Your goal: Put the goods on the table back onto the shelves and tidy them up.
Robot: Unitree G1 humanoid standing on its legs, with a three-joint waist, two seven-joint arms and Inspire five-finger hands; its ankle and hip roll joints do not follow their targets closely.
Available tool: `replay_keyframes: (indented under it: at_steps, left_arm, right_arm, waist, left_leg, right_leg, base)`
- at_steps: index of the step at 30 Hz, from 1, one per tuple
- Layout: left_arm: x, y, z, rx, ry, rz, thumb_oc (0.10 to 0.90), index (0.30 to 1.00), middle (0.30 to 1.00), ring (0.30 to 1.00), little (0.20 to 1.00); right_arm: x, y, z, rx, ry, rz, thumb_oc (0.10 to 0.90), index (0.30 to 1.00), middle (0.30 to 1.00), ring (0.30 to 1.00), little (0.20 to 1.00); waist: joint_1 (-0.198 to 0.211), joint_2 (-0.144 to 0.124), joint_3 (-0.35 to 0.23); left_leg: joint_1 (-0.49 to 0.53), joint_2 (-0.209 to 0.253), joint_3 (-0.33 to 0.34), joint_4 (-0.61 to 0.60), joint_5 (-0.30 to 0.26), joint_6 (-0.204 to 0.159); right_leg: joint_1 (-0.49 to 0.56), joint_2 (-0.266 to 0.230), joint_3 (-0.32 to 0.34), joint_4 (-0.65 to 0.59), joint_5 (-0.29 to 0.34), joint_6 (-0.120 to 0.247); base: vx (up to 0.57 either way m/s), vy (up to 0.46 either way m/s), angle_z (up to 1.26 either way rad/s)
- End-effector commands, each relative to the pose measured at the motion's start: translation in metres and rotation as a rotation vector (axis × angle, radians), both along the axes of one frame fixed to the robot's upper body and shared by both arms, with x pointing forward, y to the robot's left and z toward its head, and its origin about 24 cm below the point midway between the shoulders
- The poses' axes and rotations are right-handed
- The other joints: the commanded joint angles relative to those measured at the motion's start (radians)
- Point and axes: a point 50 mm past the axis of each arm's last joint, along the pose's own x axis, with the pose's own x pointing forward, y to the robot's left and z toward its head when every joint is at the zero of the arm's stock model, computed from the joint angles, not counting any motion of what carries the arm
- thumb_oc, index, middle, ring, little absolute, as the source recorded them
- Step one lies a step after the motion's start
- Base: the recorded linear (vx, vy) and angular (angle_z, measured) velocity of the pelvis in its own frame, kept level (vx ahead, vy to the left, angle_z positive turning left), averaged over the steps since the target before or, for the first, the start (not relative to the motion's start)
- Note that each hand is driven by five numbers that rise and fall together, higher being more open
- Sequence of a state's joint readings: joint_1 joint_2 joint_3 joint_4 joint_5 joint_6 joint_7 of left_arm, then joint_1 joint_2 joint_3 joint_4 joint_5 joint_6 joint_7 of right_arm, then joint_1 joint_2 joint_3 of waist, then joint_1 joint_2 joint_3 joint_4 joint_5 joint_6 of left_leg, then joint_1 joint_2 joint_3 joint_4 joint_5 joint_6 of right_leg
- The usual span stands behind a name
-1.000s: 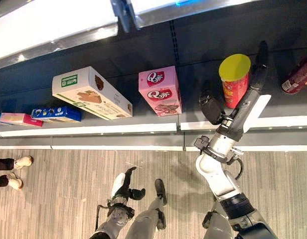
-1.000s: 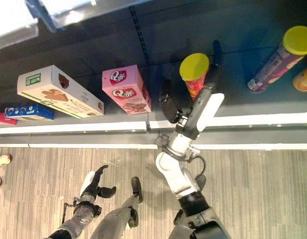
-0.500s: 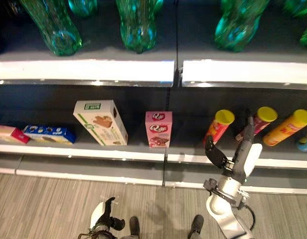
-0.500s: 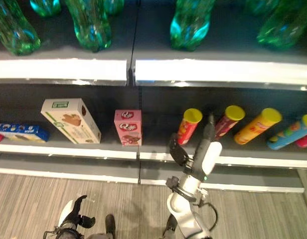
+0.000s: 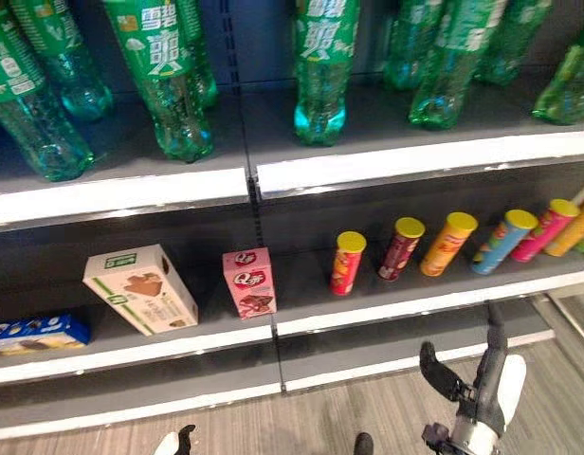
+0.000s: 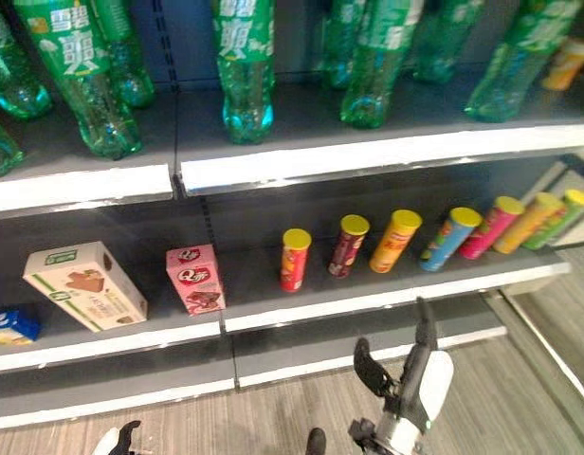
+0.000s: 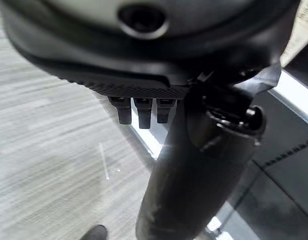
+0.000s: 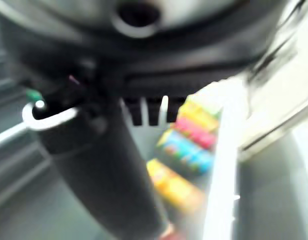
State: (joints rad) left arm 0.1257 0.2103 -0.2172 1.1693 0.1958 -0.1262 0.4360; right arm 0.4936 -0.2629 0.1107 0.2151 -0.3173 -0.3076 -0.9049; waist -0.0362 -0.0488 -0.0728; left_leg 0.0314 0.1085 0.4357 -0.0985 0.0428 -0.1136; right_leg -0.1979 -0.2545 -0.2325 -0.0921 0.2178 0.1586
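A red chip can with a yellow lid (image 5: 347, 265) stands on the lower shelf (image 5: 396, 313), first in a row of several cans that runs right to a green one (image 5: 542, 230). Left of it are a pink box (image 5: 250, 282), a white and green biscuit box (image 5: 140, 289) and a blue packet (image 5: 36, 332). My right hand (image 5: 485, 379) is in front of the shelf, open, fingers straight, thumb spread, holding nothing. The right wrist view shows the coloured cans (image 8: 186, 150) past its fingers. My left hand (image 5: 173, 442) shows low by the floor, open and empty.
Several green soda bottles (image 5: 320, 66) stand on the upper shelf (image 5: 121, 194). A narrow bottom ledge (image 5: 368, 355) runs under the lower shelf. Wood-look floor (image 5: 368, 417) lies in front of the shelving.
The camera has tilted up, bringing the upper bottle shelf into view. My right hand has drawn back from beside the red can to in front of the shelf, still open.
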Motion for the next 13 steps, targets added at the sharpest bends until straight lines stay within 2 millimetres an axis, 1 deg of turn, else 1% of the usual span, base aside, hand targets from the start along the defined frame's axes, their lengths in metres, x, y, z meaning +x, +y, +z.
replay_keyframes:
  at_steps: [1,2,3,4,5,6,7,8,10,11,13]
  left_arm:
    - [0.019,-0.014,0.002,-0.101,-0.091,0.049,0.8,0.9,0.9,0.9,0.9]
    - [0.019,-0.014,0.002,-0.101,-0.091,0.049,0.8,0.9,0.9,0.9,0.9]
    - [0.02,-0.013,0.001,-0.135,-0.088,0.08,0.8,0.9,0.9,0.9,0.9]
    - [0.019,-0.011,0.001,-0.142,-0.084,0.091,0.8,0.9,0.9,0.9,0.9]
    - [0.016,-0.009,-0.001,-0.158,-0.062,0.126,0.8,0.9,0.9,0.9,0.9]
    - [0.016,-0.009,-0.001,-0.159,-0.063,0.126,0.8,0.9,0.9,0.9,0.9]
    - [0.015,-0.009,-0.002,-0.169,-0.048,0.124,0.8,0.9,0.9,0.9,0.9]
    - [0.014,-0.008,-0.003,-0.181,-0.031,0.134,0.8,0.9,0.9,0.9,0.9]
    - [0.011,-0.005,-0.004,-0.195,0.004,0.127,0.8,0.9,0.9,0.9,0.9]
    - [0.009,-0.004,-0.005,-0.21,0.027,0.131,0.8,0.9,0.9,0.9,0.9]
    - [0.002,-0.002,-0.007,-0.233,0.075,0.141,0.8,0.9,0.9,0.9,0.9]
  right_arm:
    - [0.007,-0.024,-0.009,-0.008,0.038,-0.137,0.8,0.9,0.9,0.9,0.9]
    - [0.007,-0.024,-0.009,-0.008,0.038,-0.137,0.8,0.9,0.9,0.9,0.9]
    - [-0.023,-0.026,-0.052,0.069,0.302,-0.233,0.8,0.9,0.9,0.9,0.9]
    - [-0.031,-0.026,-0.063,0.129,0.358,-0.271,0.8,0.9,0.9,0.9,0.9]
    - [-0.064,-0.026,-0.092,0.273,0.568,-0.383,0.8,0.9,0.9,0.9,0.9]
    - [-0.064,-0.026,-0.093,0.274,0.567,-0.383,0.8,0.9,0.9,0.9,0.9]
    - [-0.083,-0.022,-0.105,0.337,0.688,-0.427,0.8,0.9,0.9,0.9,0.9]
    - [-0.097,-0.017,-0.115,0.413,0.785,-0.465,0.8,0.9,0.9,0.9,0.9]
    - [-0.129,-0.008,-0.125,0.6,0.932,-0.567,0.8,0.9,0.9,0.9,0.9]
    - [-0.144,-0.004,-0.127,0.702,0.959,-0.645,0.8,0.9,0.9,0.9,0.9]
    - [-0.166,0.002,-0.128,0.891,0.927,-0.818,0.8,0.9,0.9,0.9,0.9]
  waist:
    - [-0.008,0.029,0.048]
    - [-0.008,0.029,0.048]
    - [-0.02,0.03,0.045]
    - [-0.023,0.03,0.045]
    - [-0.028,0.03,0.041]
    - [-0.028,0.03,0.043]
    - [-0.027,0.031,0.042]
    - [-0.026,0.033,0.042]
    - [-0.022,0.034,0.044]
    - [-0.02,0.034,0.043]
    - [-0.016,0.033,0.036]
  left_leg:
    - [0.046,0.052,-0.048,0.011,-0.06,-0.024]
    - [0.046,0.052,-0.048,0.011,-0.06,-0.024]
    - [0.059,0.052,-0.042,0.011,-0.065,-0.024]
    - [0.064,0.051,-0.041,0.011,-0.067,-0.023]
    - [0.079,0.051,-0.034,0.011,-0.072,-0.022]
    - [0.08,0.051,-0.033,0.011,-0.072,-0.022]
    - [0.085,0.051,-0.031,0.011,-0.074,-0.022]
    - [0.09,0.05,-0.03,0.011,-0.076,-0.022]
    - [0.094,0.053,-0.034,0.011,-0.078,-0.024]
    - [0.097,0.054,-0.037,0.011,-0.078,-0.025]
    - [0.102,0.057,-0.04,0.011,-0.078,-0.029]
  right_leg:
    - [0.075,-0.068,-0.003,0.013,0.016,0.089]
    - [0.075,-0.068,-0.003,0.013,0.016,0.089]
    - [0.076,-0.063,0.011,0.016,0.013,0.087]
    - [0.078,-0.061,0.017,0.018,0.014,0.087]
    - [0.084,-0.059,0.032,0.019,0.012,0.085]
    - [0.084,-0.059,0.032,0.019,0.012,0.085]
    - [0.087,-0.058,0.035,0.019,0.011,0.085]
    - [0.092,-0.056,0.04,0.02,0.01,0.084]
    - [0.099,-0.053,0.042,0.02,0.005,0.083]
    - [0.104,-0.052,0.04,0.02,0.003,0.083]
    - [0.117,-0.049,0.035,0.019,-0.003,0.083]
  base:
    - [0.03,0.011,-0.21]
    - [0.03,0.002,-0.24]
    - [0.03,-0.001,-0.29]
    - [0.05,0.003,-0.34]
    - [0.03,0.004,-0.42]
    - [0.02,0.003,-0.33]
    - [0.02,-0.004,-0.28]
    - [0.03,-0.012,-0.14]
    - [0.02,-0.026,-0.05]
    - [0.02,-0.033,-0.01]
    - [0.04,-0.038,0.05]
